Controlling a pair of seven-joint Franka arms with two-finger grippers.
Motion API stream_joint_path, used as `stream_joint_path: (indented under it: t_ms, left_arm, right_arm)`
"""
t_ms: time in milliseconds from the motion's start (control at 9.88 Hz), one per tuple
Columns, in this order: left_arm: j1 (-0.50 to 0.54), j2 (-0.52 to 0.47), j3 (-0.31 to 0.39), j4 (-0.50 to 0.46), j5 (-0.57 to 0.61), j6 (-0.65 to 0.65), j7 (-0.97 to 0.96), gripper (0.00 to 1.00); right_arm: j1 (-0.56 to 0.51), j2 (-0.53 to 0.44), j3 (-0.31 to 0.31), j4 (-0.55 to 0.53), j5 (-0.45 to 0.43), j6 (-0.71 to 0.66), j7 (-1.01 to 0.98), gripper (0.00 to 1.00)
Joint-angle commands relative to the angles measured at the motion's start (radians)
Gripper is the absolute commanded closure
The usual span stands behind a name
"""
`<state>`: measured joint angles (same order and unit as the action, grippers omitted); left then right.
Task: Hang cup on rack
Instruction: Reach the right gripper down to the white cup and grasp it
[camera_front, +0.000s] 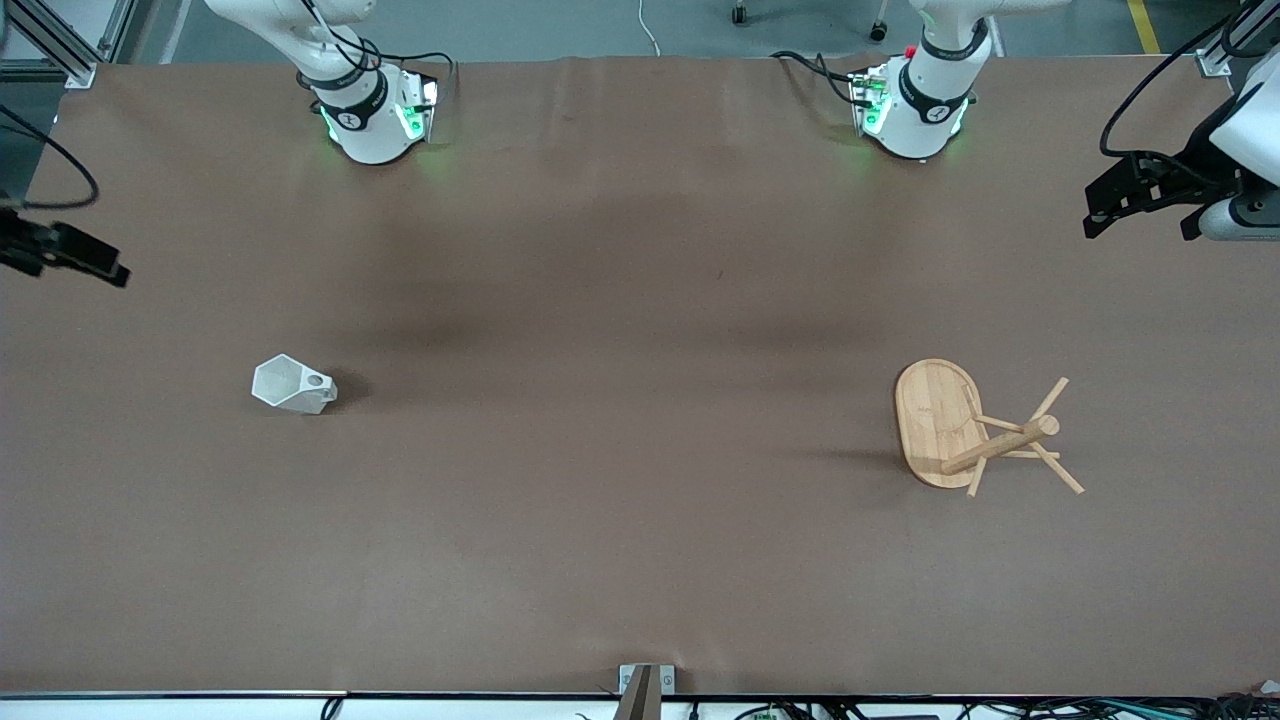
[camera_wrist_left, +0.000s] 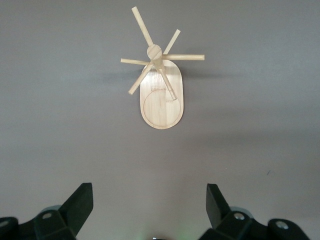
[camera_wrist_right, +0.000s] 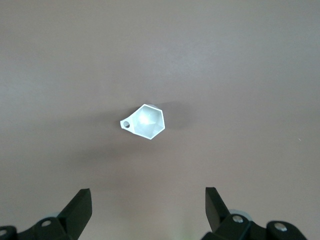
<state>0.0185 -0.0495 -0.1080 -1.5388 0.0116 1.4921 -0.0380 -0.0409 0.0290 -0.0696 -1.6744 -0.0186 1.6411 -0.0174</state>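
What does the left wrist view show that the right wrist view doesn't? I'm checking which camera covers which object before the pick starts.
Only the left wrist view shows the rack, standing on its oval base with thin pegs spreading from the central post. Only the right wrist view shows the cup, upright, its pierced handle sticking out to one side. Both look down on the brown table, and each shows its own open, empty fingers: the left gripper above the table short of the rack, the right gripper likewise short of the cup.
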Motion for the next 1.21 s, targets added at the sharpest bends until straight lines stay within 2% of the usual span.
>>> stream_joint_path:
  t_ms: [0, 405, 506, 708, 810, 911, 1113]
  left_arm:
    - [-0.003, 0.02, -0.001, -0.003, 0.005, -0.003, 0.017, 0.0]
    - [-0.002, 0.02, -0.001, -0.004, 0.004, -0.006, 0.02, 0.0]
    - [0.0, 0.02, -0.001, -0.004, 0.004, -0.007, 0.02, 0.0]
    - [0.001, 0.02, -0.001, -0.003, 0.002, -0.007, 0.02, 0.0]
    - [0.001, 0.02, -0.001, -0.004, 0.002, -0.007, 0.02, 0.0]
    - [0.001, 0.022, -0.001, -0.004, 0.001, -0.007, 0.021, 0.0]
    - [-0.002, 0.022, -0.001, -0.004, 0.001, -0.007, 0.02, 0.0]
  right_arm:
    - [-0.008, 0.009, -0.003, -0.202, -0.006, 0.217, -0.07, 0.0]
    - [-0.02, 0.104, -0.004, -0.489, -0.006, 0.676, -0.151, 0.0]
    - [-0.024, 0.135, -0.004, -0.537, -0.006, 0.774, -0.186, 0.0]
    - [-0.034, 0.189, -0.003, -0.556, -0.006, 0.851, -0.245, 0.03]
    - [-0.036, 0.199, -0.003, -0.562, -0.006, 0.864, -0.246, 0.07]
    - [-0.033, 0.212, -0.003, -0.574, -0.006, 0.867, -0.246, 0.16]
    - [-0.031, 0.256, -0.001, -0.574, -0.006, 0.914, -0.246, 0.43]
